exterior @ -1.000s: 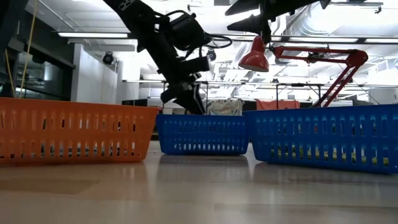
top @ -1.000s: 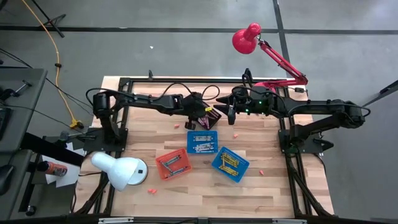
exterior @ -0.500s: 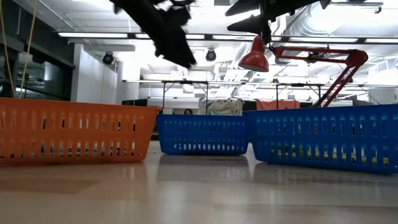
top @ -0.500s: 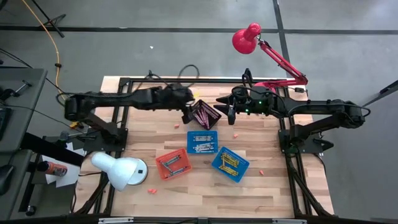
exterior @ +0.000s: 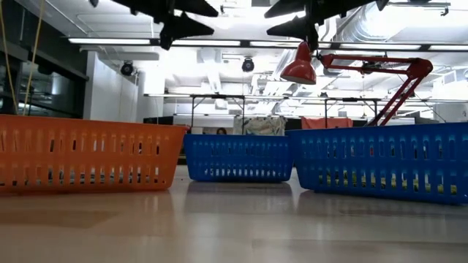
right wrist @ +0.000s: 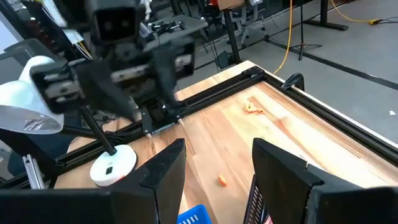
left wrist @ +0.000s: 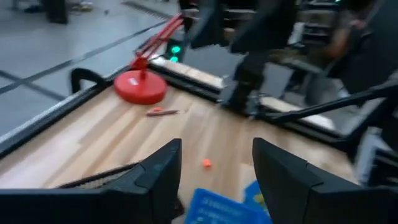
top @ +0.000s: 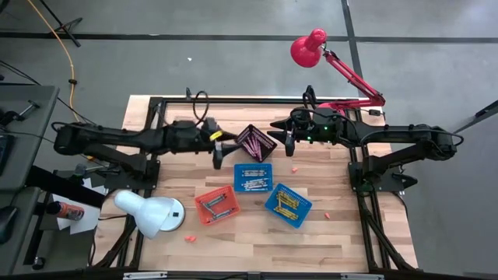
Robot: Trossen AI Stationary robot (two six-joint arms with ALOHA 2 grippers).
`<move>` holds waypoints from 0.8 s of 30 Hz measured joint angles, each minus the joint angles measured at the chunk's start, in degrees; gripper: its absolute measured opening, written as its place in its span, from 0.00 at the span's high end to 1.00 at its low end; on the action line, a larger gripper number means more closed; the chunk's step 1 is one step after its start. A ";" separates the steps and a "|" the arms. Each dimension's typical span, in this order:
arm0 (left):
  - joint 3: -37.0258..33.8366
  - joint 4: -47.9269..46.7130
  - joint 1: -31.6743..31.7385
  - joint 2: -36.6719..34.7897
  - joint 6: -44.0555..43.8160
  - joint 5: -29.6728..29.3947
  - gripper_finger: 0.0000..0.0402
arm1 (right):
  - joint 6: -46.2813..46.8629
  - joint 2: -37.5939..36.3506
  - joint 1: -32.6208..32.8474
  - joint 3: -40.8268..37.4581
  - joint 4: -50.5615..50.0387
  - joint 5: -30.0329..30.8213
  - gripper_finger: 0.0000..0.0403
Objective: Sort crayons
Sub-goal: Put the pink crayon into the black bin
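Pulled back from the black basket (top: 255, 142), the left claw (top: 217, 152) hangs wide and empty; right claw (top: 288, 143) waits, wide. Next, drop straight onto a loose crayon (top: 294, 166) on the surface (top: 334, 233), fingers astride it.

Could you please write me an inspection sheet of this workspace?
Surface: wooden table, bare between things.
Job's things: crayons in blue, red, second blue and black baskets; strays loose on the table.
Clutter: white lamp, red lamp.
Grippers: left gripper open, empty, beside the black basket; right gripper open, empty, on its other side.
Cables: yellow cable on the floor; black cable on the left arm.
Surroundings: side bench.
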 joint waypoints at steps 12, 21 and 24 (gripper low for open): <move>-6.71 10.69 -5.82 -6.11 8.14 1.04 0.54 | -8.13 0.00 0.16 0.00 3.53 -1.48 0.55; -6.72 9.99 -5.78 -6.73 21.56 -3.08 0.54 | -5.00 0.00 0.16 0.01 3.10 -1.54 0.55; -6.72 9.97 -5.78 -6.73 21.58 -3.08 0.54 | -4.47 0.00 0.16 0.00 2.62 -1.53 0.55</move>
